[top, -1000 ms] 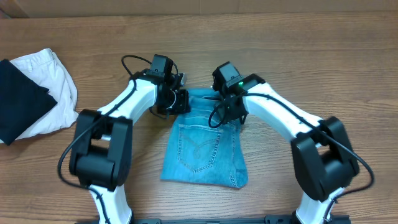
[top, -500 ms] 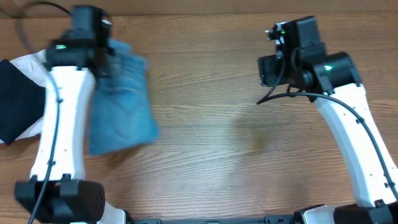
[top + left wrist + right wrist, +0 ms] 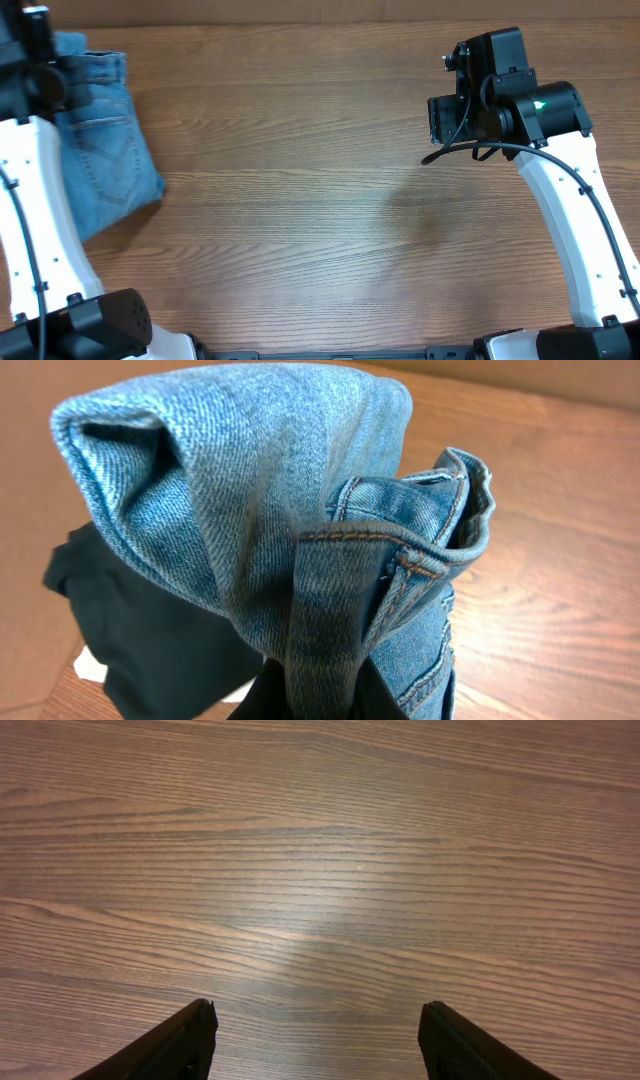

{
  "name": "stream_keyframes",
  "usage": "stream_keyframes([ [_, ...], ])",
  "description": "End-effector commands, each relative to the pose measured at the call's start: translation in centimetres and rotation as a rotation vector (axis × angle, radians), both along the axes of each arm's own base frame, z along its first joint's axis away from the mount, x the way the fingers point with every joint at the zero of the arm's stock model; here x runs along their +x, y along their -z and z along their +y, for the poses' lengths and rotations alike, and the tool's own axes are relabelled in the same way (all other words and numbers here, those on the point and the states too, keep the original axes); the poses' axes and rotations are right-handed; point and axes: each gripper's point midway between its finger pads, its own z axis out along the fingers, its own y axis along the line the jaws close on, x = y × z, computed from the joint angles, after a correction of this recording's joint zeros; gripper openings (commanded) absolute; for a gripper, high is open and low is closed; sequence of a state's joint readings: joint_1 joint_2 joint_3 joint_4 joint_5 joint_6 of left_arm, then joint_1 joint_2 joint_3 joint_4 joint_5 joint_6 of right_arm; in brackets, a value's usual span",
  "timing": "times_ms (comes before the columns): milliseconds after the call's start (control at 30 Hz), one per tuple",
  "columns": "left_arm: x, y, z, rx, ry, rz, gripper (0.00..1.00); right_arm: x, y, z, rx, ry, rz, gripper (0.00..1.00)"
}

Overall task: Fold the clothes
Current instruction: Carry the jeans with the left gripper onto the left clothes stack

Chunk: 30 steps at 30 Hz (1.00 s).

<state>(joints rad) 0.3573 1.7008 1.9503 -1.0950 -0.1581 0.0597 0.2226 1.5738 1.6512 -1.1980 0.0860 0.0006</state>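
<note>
left gripper (image 3: 45, 85) clamped tight on folded jeans (image 3: 100, 140), bundle hanging above black garment (image 3: 150, 640) at far left | right gripper (image 3: 315, 1040) wide apart, empty | I lower the bundle flat before releasing, so the folds hold

This looks like a robotics lab workstation. Two white-and-black robot arms, the left arm (image 3: 30, 220) and the right arm (image 3: 565, 200), rise from black bases at the near edge of a wood-grain table (image 3: 300, 200). A loose black cable (image 3: 460, 152) loops from the right arm's wrist.
</note>
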Motion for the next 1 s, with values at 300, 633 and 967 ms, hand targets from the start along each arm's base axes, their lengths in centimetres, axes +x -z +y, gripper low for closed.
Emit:
stream_keyframes([
  [300,-0.9,-5.3,7.5,-0.091,0.026,-0.302,0.04,-0.3,-0.2,-0.3,-0.006,0.009,0.005,0.69],
  [633,-0.9,1.0,16.9,-0.133,-0.145,-0.275,0.04,-0.7,0.1,-0.4,0.003,0.031,0.025,0.69],
  [967,-3.3,6.2,23.3,-0.206,-0.315,-0.264,0.08,-0.9,0.2,-0.3,0.011,0.035,0.034,0.69],
])
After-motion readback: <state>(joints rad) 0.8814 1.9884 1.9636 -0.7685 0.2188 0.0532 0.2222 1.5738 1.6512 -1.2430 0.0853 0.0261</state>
